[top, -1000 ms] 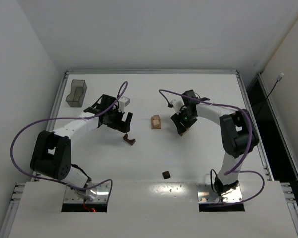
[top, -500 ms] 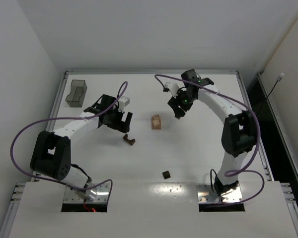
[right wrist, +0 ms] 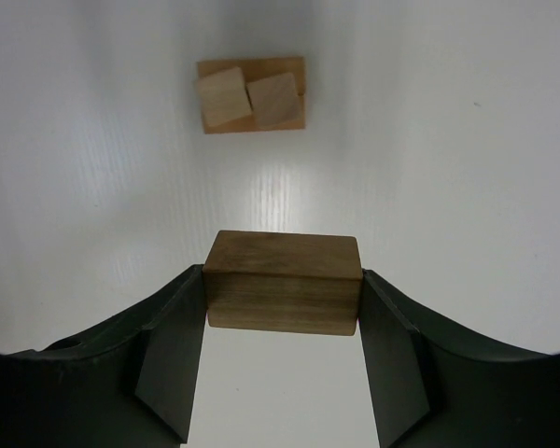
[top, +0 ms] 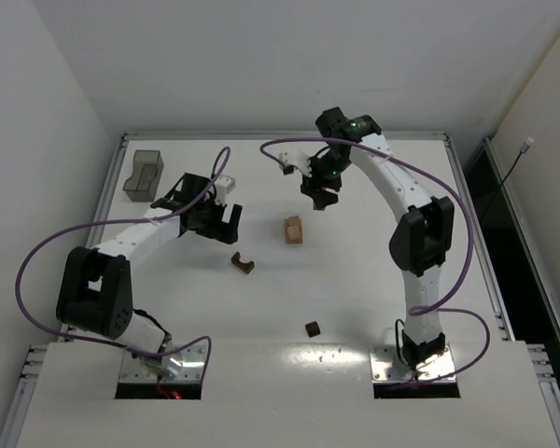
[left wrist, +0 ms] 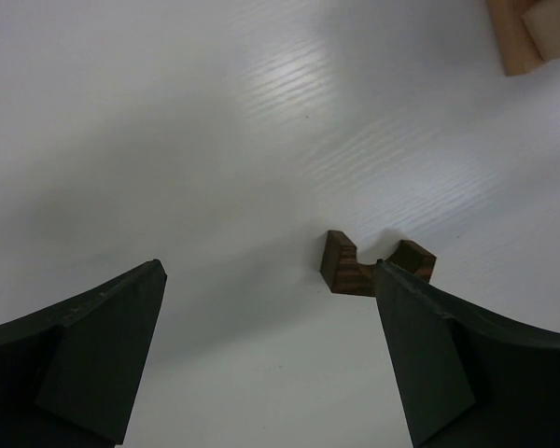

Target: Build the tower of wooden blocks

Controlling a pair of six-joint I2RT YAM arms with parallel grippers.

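My right pincer [right wrist: 282, 322] was clamped on a brown cuboid block [right wrist: 282, 280], just beyond the wood block tower [right wrist: 252, 95], two tan cubes on a tan slab. My left pincer [left wrist: 266, 350] stood apart, left of the tower, near a notched dark block [left wrist: 376, 266].

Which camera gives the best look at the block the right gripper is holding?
Right wrist: the brown block sits centre frame, clamped in the right gripper, with its top and front faces clear. In the top external view the gripper hides it. The left wrist view doesn't show it.
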